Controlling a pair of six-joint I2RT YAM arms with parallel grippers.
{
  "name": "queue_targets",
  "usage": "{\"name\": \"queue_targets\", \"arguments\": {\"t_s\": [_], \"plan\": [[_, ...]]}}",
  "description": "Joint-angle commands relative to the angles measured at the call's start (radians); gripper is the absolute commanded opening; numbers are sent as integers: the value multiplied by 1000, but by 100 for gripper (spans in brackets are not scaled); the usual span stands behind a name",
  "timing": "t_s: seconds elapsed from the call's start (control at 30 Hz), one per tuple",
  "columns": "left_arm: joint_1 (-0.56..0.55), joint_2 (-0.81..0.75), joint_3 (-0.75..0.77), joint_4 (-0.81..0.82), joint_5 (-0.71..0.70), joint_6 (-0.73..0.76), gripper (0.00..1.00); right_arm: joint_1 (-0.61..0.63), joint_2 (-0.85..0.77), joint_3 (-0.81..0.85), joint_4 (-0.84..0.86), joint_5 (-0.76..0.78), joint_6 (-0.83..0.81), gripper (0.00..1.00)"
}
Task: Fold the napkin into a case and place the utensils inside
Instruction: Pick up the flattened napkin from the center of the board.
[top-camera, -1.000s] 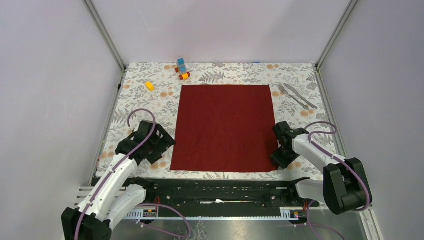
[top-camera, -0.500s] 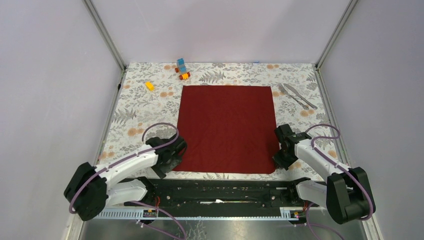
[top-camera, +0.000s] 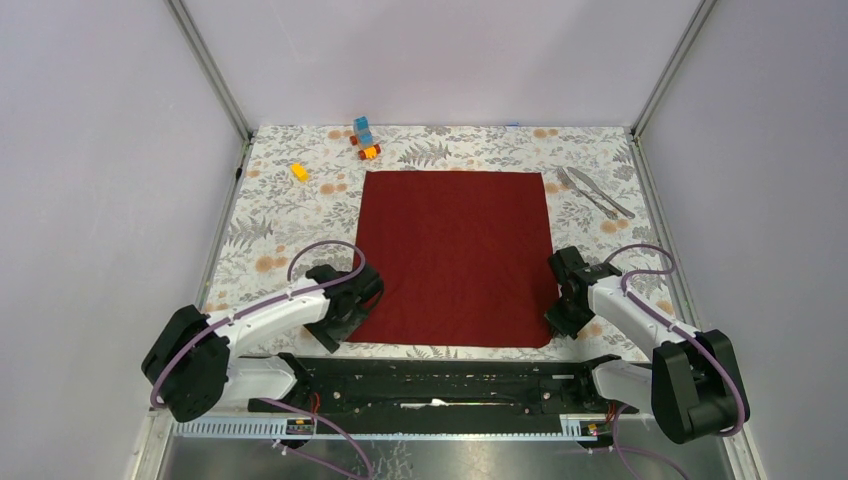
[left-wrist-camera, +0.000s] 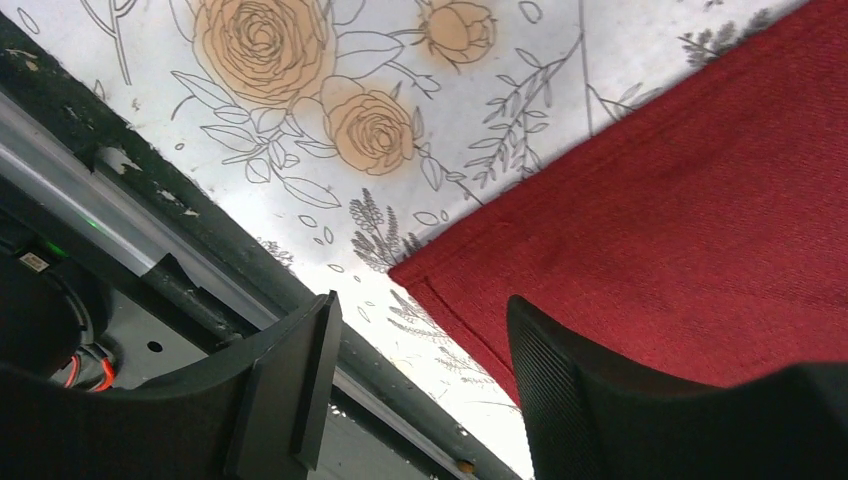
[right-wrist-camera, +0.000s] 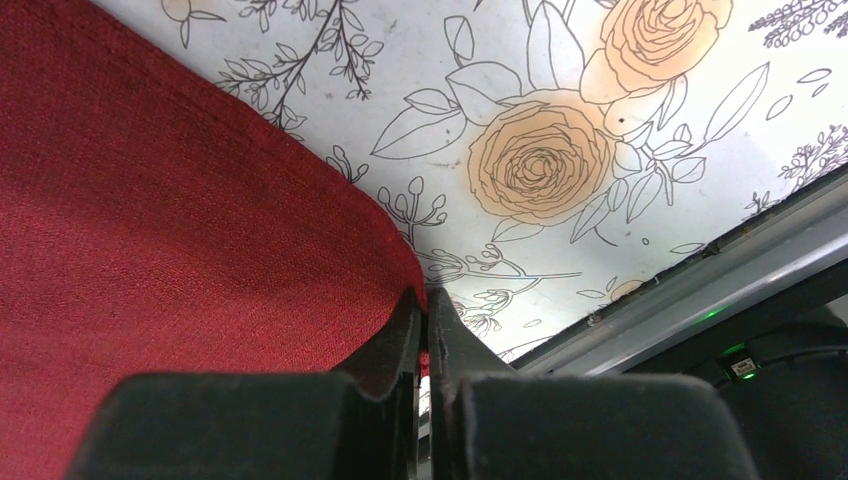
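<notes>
The napkin (top-camera: 452, 255) lies flat on the counter (top-camera: 280, 215), its 2 near corners hidden under the arms from above. The right gripper (right-wrist-camera: 422, 300) is clenched on the near-right corner. The left gripper (left-wrist-camera: 420, 302) is released, straddling the near-left corner. The utensils (top-camera: 595, 190) lie beside the far-right corner.

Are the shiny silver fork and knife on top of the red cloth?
No, the silver metal fork and knife lie on the flowery table beside the dark red cloth.
</notes>
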Motion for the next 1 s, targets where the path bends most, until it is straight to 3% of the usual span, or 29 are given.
{"name": "queue_targets", "arguments": {"t_s": [0.0, 0.13, 0.67, 0.73, 0.83, 0.9, 0.97], "plan": [[-4, 13, 56, -39, -32, -18, 68, -1, 29, -46, 119, 14, 2, 0], [-5, 40, 64, -17, -38, -10, 70, -1, 28, -45, 119, 17, 1, 0], [4, 113, -63, 150, 5, -6, 56, 0, -15, -71, 104, 2, 21, 0], [6, 113, -78, 165, 0, -10, 49, -1, -20, -71, 102, -2, 22, 0], [14, 89, -96, 188, 6, -7, 29, -1, -27, -70, 111, 3, 10, 0], [29, 61, -98, 194, 13, 3, 21, -1, -38, -62, 118, 3, -13, 0], [54, 15, -85, 192, 24, 29, 3, -1, -69, -49, 128, -2, -41, 0]]}}
